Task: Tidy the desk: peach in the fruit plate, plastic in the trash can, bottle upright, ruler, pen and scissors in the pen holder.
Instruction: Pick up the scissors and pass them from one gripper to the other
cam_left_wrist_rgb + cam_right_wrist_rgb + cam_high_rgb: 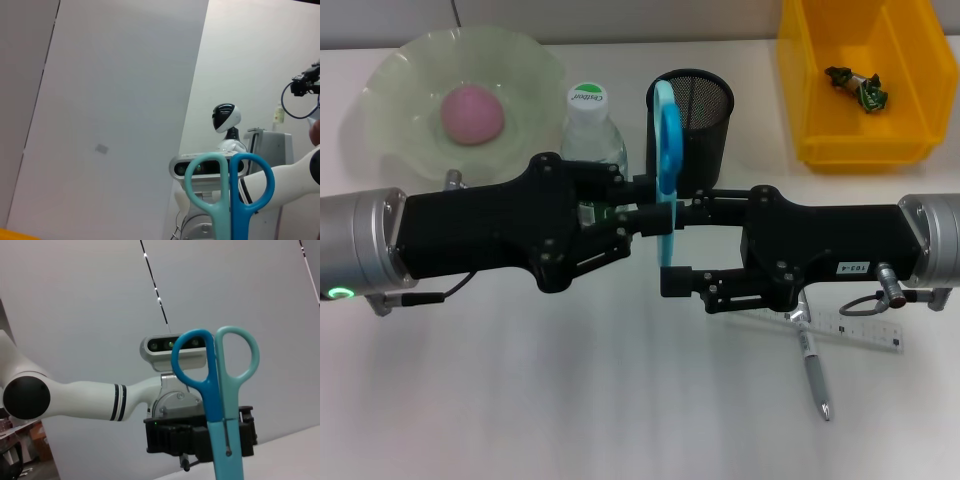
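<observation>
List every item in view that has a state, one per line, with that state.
Scissors: closed, held upright by the left tool, above the desk.
Left tool: shut on scissors.
Right tool: open.
Peach: in the fruit plate.
Bottle: upright, capped.
Pen holder: upright.
Plastic: in the yellow bin.
Pen: lying on the desk.
Ruler: lying flat.

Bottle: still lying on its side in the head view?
No. The bottle stands upright, white cap up, between the fruit plate and the pen holder.
</observation>
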`<state>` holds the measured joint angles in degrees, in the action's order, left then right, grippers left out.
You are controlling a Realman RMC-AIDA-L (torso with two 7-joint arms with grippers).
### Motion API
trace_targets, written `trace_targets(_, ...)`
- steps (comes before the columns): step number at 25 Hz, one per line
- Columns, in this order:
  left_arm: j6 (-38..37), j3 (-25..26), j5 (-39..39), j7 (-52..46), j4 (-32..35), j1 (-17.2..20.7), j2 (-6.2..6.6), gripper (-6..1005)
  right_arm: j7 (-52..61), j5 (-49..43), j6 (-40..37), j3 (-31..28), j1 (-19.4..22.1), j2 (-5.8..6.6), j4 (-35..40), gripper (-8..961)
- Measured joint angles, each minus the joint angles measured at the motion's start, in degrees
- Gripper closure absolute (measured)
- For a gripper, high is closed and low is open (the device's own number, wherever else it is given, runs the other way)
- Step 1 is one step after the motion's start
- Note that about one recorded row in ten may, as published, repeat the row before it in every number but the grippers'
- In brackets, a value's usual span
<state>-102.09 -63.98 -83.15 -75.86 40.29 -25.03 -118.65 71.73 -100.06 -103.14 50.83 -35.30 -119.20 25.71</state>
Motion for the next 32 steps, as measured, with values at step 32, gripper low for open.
trace_targets(32,2.44,-2.82,0.1,2.3,-0.83,-0.01,0.08,713,-0.11,0.31,-0.9,1.17,0.68,0.02,1.41,414)
